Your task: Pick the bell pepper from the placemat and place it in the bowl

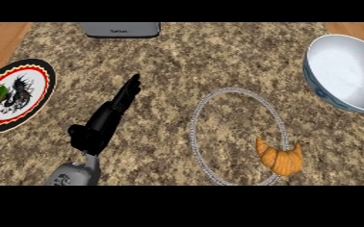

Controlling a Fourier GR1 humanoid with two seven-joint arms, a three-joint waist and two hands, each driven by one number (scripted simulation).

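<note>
The reach is judged to be the step in hand: the left robot hand (pixel 107 120) is held over the desk (pixel 185 57) with fingers straight and close together, nothing gripped. The bell pepper (pixel 4 92) is barely seen as a green patch on the placemat (pixel 39 84) at the left edge. A move leftward and a closing grasp are called for; the bowl (pixel 340 72) lies far right

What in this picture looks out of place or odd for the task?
The bell pepper is barely in view: only a green bit shows at the left edge, on the round placemat. A croissant lies across the rim of a wire ring, half in, half out. The bowl holds nothing that shows.
</note>
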